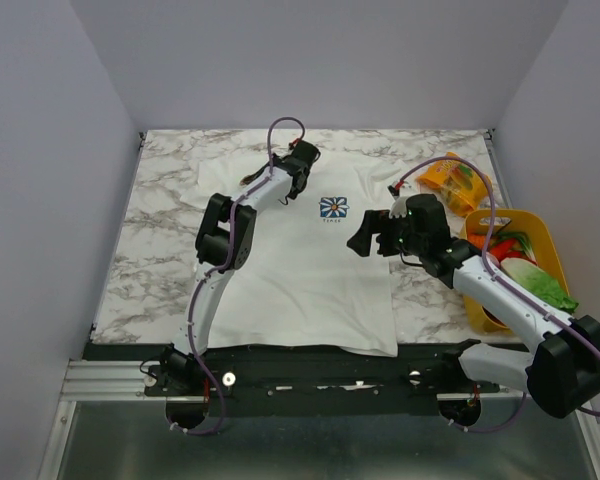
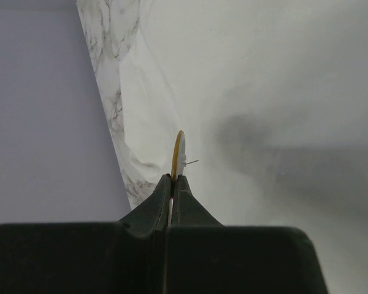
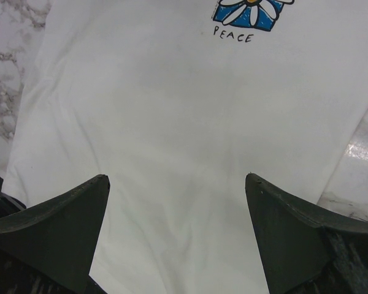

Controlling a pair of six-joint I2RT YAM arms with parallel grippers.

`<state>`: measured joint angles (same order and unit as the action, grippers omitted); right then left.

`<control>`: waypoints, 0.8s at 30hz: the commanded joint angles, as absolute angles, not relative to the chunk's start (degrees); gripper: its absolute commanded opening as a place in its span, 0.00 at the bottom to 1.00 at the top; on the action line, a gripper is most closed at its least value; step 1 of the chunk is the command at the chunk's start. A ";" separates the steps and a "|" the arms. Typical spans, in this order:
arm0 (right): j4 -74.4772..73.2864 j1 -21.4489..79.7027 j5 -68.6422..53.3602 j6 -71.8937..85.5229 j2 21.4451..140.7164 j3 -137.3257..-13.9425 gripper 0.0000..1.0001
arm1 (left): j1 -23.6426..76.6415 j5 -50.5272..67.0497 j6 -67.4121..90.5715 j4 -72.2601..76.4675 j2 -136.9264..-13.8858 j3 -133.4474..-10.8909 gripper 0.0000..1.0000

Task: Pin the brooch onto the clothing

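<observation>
Brooch (image 2: pixel 178 153) pinched edge-on in tightly closed left claw (image 2: pixel 173 179), over white T-shirt (image 1: pixel 310 270), right claw (image 3: pixel 176 177) spread wide, empty, above shirt front

We find the shirt (image 1: pixel 300 270) lying on the middle of the table (image 1: pixel 160 200), with the emblem (image 1: pixel 333 208) on its chest. Behind and left of the emblem, our left gripper (image 2: pixel 173 180) hangs over the shirt, the brooch (image 2: pixel 178 153) between its tips. Our right gripper (image 1: pixel 365 238) is just right of the emblem. Right of the shirt lies the packet (image 1: pixel 450 180), and before it the basket (image 1: pixel 515 214).
</observation>
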<state>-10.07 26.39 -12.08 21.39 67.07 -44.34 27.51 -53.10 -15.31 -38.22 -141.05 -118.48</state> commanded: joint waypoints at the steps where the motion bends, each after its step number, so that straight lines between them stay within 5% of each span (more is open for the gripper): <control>1: -11.69 26.10 -13.36 22.06 66.27 -45.17 1.00 | 28.04 -59.58 -18.10 -37.18 -145.01 -120.41 0.00; 24: -12.30 26.02 -13.19 21.62 64.95 -43.86 1.00 | 33.84 -62.31 -21.53 -35.24 -152.14 -121.55 0.00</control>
<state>-10.59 26.24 -12.67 21.56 66.61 -44.34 32.49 -60.86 -20.84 -35.53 -149.51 -120.44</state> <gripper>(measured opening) 0.995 0.014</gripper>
